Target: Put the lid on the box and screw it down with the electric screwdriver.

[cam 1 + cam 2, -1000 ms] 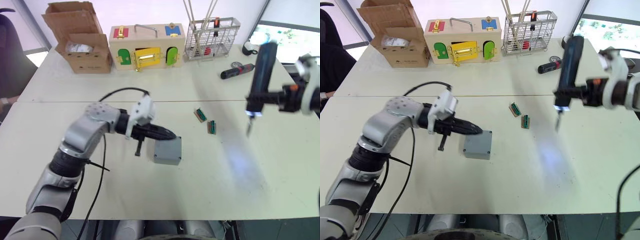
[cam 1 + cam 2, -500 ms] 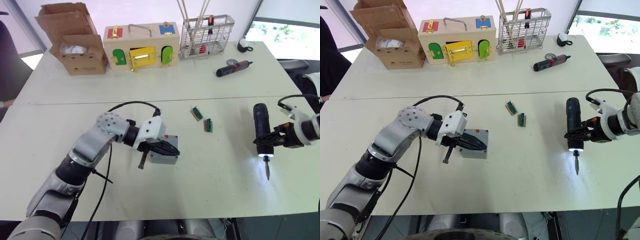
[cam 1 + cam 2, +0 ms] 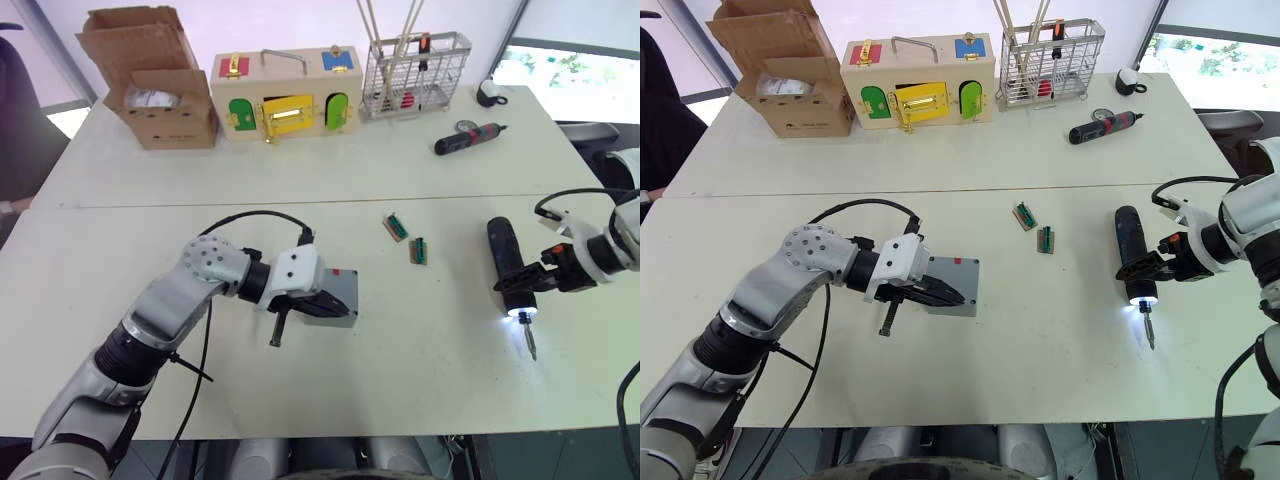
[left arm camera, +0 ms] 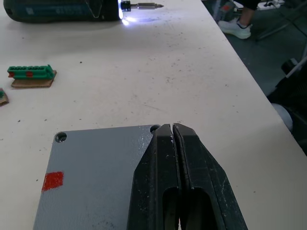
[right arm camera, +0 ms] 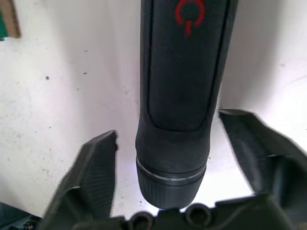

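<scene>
1. Thick dark cylindrical electric screwdriver [image 3: 1131,257] lying flat on white table [image 3: 1060,330], right side; long axis front-to-back, lit bit toward robot.
2. Right gripper [image 5: 168,158] spread wide, straddling it, apparently not gripping.
3. Left gripper [image 4: 172,132] clenched, resting on flat grey square lid [image 4: 96,172] covering box, table centre.

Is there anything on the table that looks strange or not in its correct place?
The electric screwdriver lies flat on the table with its light on, between the open right claw fingers. The shut left claw rests on the lid.
</scene>
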Motion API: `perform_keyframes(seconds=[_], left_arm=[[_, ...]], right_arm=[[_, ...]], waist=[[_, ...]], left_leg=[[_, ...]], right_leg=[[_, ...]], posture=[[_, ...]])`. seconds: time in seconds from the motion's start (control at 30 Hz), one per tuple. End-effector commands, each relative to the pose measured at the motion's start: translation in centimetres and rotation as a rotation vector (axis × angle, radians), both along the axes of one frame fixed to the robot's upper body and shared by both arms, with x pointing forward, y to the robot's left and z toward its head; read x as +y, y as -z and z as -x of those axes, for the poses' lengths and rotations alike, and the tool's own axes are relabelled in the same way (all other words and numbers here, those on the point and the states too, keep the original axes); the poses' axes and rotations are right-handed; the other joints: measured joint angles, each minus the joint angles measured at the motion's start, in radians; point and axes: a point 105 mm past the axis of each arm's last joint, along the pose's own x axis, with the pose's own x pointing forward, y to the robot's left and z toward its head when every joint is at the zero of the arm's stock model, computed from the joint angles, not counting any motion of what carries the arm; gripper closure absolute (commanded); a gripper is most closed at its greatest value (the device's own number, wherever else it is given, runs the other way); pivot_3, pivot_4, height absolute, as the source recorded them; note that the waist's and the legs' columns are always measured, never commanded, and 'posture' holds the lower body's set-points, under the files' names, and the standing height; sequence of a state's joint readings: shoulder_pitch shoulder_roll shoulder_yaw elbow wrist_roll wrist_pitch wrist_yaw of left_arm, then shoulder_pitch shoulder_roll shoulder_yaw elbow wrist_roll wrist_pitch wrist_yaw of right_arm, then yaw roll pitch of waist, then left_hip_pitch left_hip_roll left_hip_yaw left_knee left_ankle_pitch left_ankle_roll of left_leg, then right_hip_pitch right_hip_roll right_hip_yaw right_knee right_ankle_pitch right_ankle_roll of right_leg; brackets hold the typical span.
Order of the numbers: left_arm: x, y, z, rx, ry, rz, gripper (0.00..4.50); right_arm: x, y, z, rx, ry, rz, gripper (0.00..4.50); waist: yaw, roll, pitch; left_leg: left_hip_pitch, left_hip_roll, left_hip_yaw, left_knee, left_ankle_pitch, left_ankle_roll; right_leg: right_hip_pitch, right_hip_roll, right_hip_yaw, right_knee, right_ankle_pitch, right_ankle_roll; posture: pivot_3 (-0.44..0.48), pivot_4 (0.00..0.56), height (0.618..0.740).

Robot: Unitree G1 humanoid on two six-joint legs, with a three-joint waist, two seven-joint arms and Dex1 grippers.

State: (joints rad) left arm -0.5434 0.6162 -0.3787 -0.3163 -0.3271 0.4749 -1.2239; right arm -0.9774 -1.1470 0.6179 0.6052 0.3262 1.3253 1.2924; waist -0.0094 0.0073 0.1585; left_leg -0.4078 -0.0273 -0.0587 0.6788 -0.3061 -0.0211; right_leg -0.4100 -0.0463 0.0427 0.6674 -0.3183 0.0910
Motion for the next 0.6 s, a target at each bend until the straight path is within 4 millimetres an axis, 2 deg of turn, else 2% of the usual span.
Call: perform_keyframes(seconds=[0.03,0.17,0.43,0.6], left_arm=[[-0.1,-0.6,0.2,-0.016,-0.004,0.028,4.50],[-0.2,-0.6,0.0,-0.014,-0.011,0.033,4.50],[-0.1,-0.7,-0.8,-0.013,-0.030,0.038,4.50],[0.3,-0.7,-1.2,-0.008,-0.049,0.040,4.50]], right_arm=[[-0.8,-0.3,-0.3,-0.019,0.008,0.048,0.01],[-1.2,-0.4,-0.6,-0.041,0.015,0.064,0.01],[-0.3,-1.5,-1.1,-0.114,-0.020,0.041,0.01],[-0.8,-2.8,-1.4,-0.203,-0.080,0.114,0.01]], waist=[[0.001,0.000,0.000],[0.003,0.000,0.000],[0.000,0.000,0.000],[0.002,0.000,0.000]], left_leg=[[0.000,0.000,0.000,0.001,0.000,0.000],[0.000,-0.001,0.000,0.004,0.000,0.001],[0.000,-0.001,0.000,0.004,0.000,0.001],[0.000,-0.001,0.000,0.003,0.000,0.001]], right_leg=[[0.001,0.000,0.000,0.000,0.000,0.000],[0.002,-0.001,0.000,0.000,0.001,0.002],[0.001,-0.001,0.000,0.000,0.001,0.003],[0.001,-0.001,0.000,0.000,0.001,0.003]], posture=[[0.000,0.150,0.740],[0.000,0.150,0.740],[0.000,0.150,0.740],[0.000,0.150,0.740]])
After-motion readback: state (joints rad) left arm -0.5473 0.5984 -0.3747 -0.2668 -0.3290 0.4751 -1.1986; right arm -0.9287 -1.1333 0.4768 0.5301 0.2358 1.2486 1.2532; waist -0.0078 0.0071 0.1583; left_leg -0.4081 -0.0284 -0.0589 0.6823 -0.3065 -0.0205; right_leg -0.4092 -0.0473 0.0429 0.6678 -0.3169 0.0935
